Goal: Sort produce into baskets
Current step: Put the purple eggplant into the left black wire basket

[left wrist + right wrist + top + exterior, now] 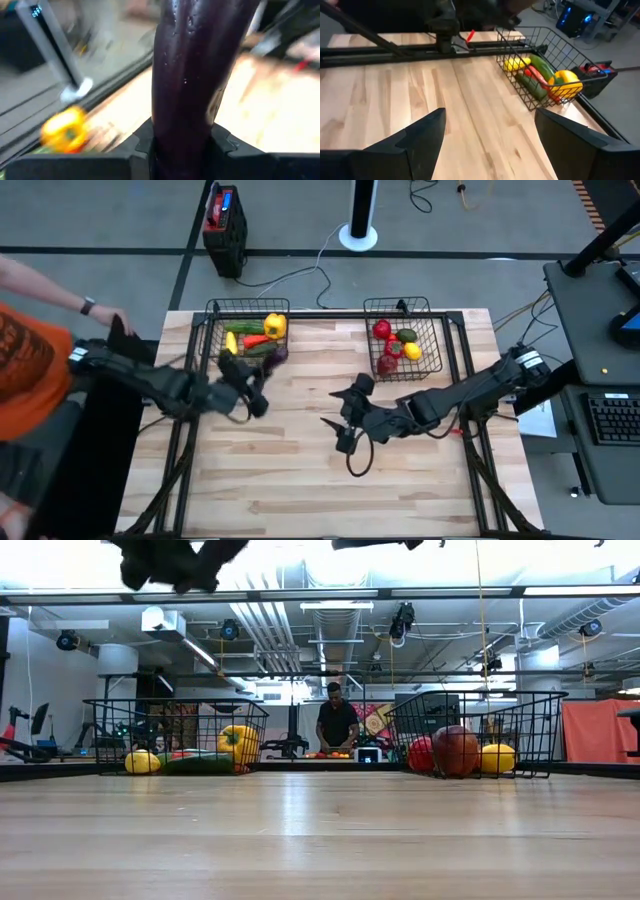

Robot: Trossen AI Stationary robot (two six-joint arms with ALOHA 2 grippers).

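My left gripper [245, 388] hangs over the table just near the left basket [215, 330] and is shut on a dark purple eggplant [192, 65]. That basket holds a yellow pepper [275, 325], a carrot, cucumbers and a small yellow piece. The right basket [432, 330] holds red produce [383, 330], a lemon [412, 351] and a green piece. My right gripper [340, 418] stands open above the table's middle with nothing between its fingers [427, 132]. It points toward the left basket [520, 37]. My left gripper pinches the eggplant's lower part [180, 137] between its two fingers, one on each side. The eggplant runs on forward past the fingers, along the way they point. It is lifted clear of the table.
A person in an orange shirt [25, 355] stands at the table's left edge with a hand [110, 320] near the left arm's base. A red-and-black box [225, 225] sits on the floor beyond the far edge. Bare wood [300, 480] fills the table's near half.
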